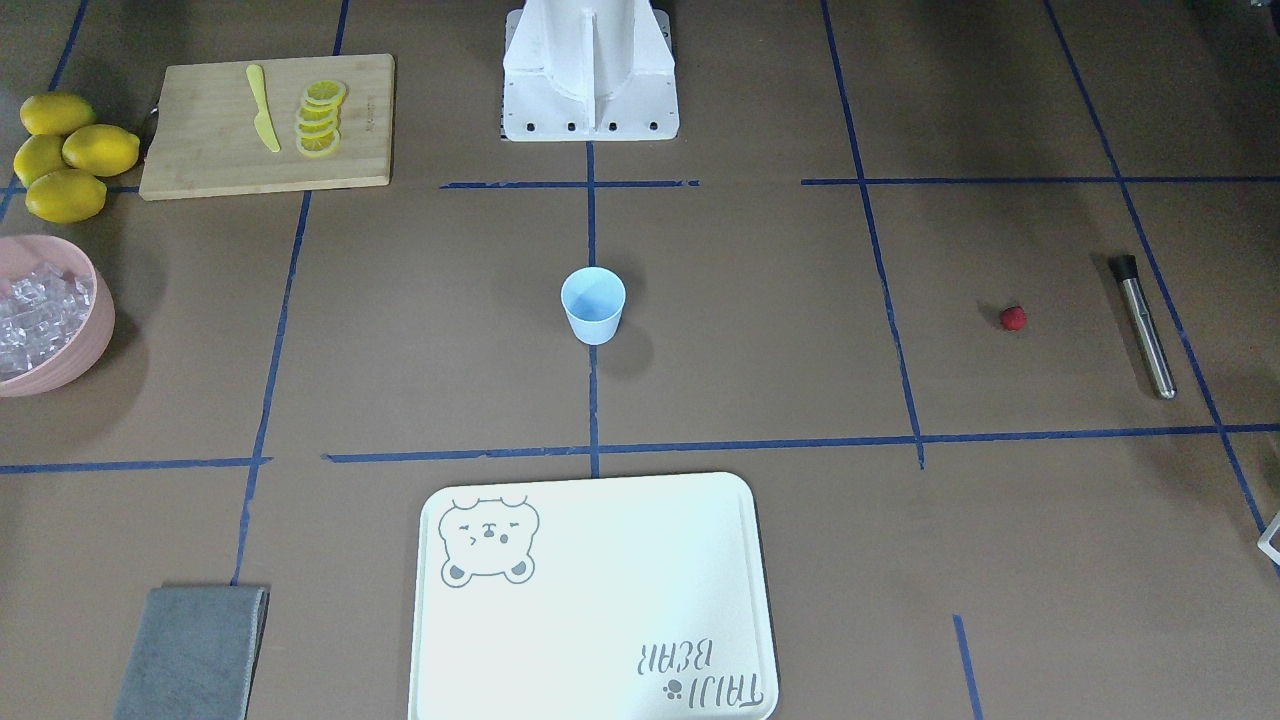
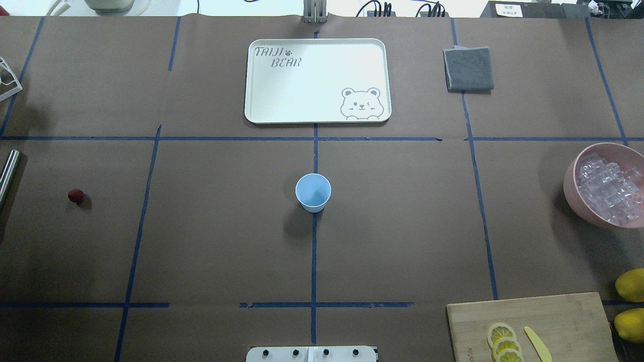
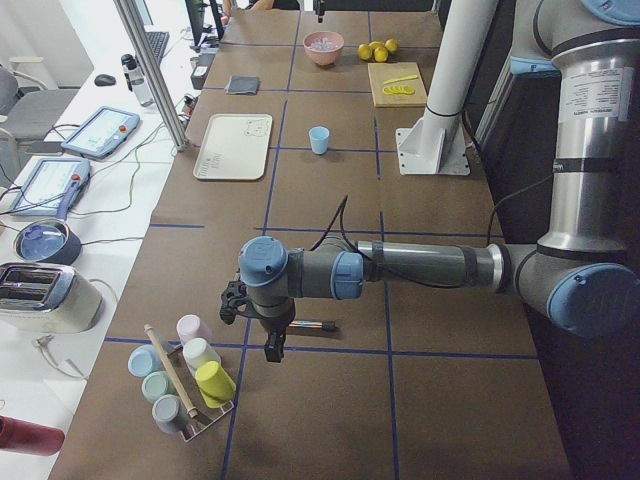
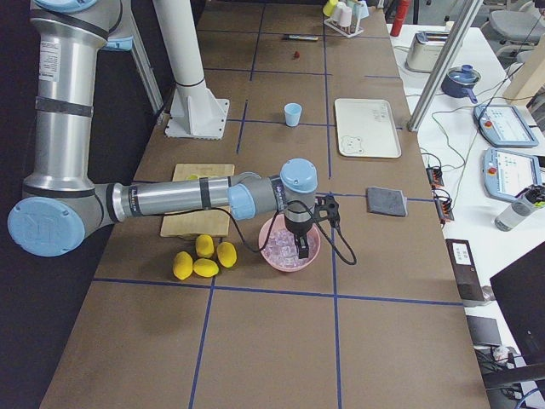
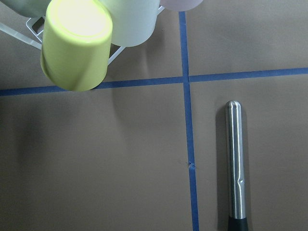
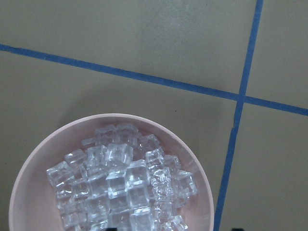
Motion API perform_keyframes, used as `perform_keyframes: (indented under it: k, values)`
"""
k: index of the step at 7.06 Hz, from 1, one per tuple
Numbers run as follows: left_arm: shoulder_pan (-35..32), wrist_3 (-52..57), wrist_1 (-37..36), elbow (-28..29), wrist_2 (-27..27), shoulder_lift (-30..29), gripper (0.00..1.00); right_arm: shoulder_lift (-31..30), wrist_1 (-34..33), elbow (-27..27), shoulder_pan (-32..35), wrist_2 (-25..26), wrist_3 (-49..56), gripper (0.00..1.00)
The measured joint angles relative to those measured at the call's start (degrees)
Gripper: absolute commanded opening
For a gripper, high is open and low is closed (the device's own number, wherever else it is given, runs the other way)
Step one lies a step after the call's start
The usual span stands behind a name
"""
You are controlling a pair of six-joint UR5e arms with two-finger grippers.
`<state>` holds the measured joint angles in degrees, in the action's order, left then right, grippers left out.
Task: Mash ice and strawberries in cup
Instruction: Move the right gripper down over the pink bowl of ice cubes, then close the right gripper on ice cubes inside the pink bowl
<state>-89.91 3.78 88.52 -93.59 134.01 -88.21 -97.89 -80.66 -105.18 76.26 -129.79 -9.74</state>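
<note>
The light-blue cup stands upright and empty at the table's middle. The red strawberry lies alone on the robot's left side, near a steel muddler. The ice fills a pink bowl on the robot's right. My right gripper hangs just above the ice; its tips barely show wide apart at the wrist view's bottom edge, open and empty. My left gripper hovers over the muddler; I cannot tell whether it is open or shut.
A white bear tray lies beyond the cup. A wooden board with lemon slices and a yellow knife, whole lemons and a grey cloth are on the right side. A rack of cups stands by the left gripper.
</note>
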Motion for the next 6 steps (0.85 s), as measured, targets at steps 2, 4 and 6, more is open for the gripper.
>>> perform_keyframes:
  k: [2,4,6]
  values:
    - [0.00,0.00,0.06,0.06,-0.03,0.04,1.00,0.27,0.08,-0.32,-3.78,1.01,-0.90,0.72]
    - [0.00,0.00,0.07,0.07,-0.01,0.06,1.00,0.54,0.14,-0.34,-5.87,1.67,-0.46,0.66]
    - [0.00,0.00,0.10,0.07,-0.04,0.06,1.00,0.57,0.14,-0.18,-6.32,1.88,1.90,0.63]
